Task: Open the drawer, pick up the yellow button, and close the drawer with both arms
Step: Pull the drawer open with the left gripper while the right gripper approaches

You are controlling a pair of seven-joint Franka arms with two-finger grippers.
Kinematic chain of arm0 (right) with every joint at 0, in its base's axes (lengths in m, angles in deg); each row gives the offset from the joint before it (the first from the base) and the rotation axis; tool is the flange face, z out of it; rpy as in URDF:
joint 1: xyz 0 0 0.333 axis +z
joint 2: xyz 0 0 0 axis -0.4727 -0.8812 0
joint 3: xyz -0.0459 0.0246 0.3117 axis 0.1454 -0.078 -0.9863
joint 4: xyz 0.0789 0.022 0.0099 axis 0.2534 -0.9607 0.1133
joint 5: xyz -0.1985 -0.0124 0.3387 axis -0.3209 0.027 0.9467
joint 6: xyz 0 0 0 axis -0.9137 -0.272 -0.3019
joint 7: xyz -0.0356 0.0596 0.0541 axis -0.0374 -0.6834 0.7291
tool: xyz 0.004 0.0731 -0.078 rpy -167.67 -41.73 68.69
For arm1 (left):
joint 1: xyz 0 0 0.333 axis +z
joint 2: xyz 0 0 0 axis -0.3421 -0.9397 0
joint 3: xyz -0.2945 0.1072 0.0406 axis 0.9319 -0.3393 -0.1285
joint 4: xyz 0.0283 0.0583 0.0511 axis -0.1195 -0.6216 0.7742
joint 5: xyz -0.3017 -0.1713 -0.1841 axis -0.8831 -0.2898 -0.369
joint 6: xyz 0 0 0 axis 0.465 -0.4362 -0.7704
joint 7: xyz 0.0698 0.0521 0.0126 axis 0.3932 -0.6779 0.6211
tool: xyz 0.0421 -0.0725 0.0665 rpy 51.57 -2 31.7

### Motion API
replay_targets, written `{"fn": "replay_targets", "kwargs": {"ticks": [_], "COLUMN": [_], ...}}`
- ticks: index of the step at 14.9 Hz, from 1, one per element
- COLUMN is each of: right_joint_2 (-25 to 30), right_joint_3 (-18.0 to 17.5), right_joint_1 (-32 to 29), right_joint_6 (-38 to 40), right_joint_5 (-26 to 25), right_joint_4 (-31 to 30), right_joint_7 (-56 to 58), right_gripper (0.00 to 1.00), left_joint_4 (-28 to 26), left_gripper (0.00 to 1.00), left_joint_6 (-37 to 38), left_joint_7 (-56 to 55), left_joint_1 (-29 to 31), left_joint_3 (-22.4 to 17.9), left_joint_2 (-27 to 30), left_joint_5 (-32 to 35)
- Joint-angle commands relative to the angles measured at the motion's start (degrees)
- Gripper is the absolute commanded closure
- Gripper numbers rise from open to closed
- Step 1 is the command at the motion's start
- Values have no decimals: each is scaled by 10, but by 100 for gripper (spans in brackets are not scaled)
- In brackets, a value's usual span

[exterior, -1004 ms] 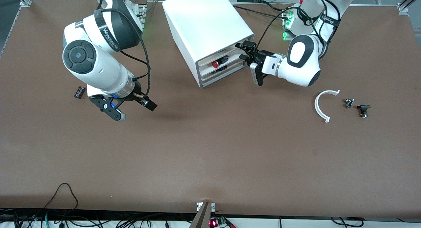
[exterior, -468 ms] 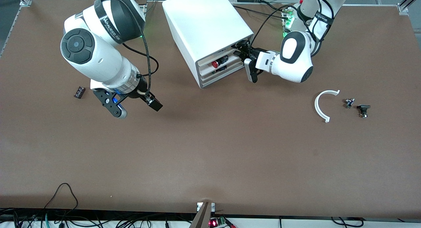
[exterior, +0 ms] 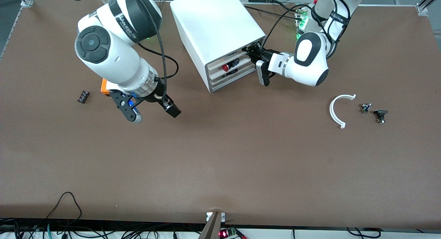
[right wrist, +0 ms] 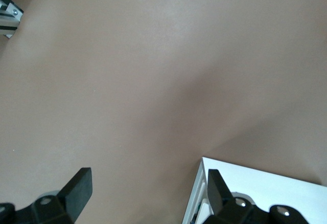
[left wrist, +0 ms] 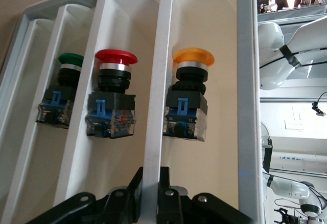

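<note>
Even overhead light falls flat on the brown table (exterior: 220,163), sharp to its edges. The white cabinet (exterior: 213,21) reads bright, nearly washed out on top. Soft shadows pool on the table beside the cabinet's front and under the right gripper (exterior: 153,111). A green lamp glows beside the cabinet.

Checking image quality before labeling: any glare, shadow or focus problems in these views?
Front view: even light, soft shadow under the right gripper. Left wrist view: orange button sharp, background window overexposed, left gripper astride a drawer wall. Right wrist view: table featureless, broad soft shadow.
</note>
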Motion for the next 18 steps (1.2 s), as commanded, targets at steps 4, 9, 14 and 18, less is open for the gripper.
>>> {"fn": "replay_targets", "kwargs": {"ticks": [4,9,14,18], "right_joint_2": [-56,-73,-93,-106], "right_joint_3": [4,4,9,11], "right_joint_1": [41,74,134,176], "right_joint_6": [-26,-73,-106,-106], "right_joint_5": [7,6,3,2], "right_joint_4": [69,70,70,71], "right_joint_7": [-73,-123,-177,-195], "right_gripper": [0,0,0,0], "left_joint_4": [68,94,150,187], "left_gripper": [100,100,100,100], "left_joint_6": [-8,-8,-7,0], "left_joint_7": [7,5,-1,-2], "left_joint_1": [47,83,111,135], "left_joint_3": [-1,-2,-2,-2], "left_joint_2": [-61,-74,-117,-143], "left_joint_5": [66,90,130,152]}}
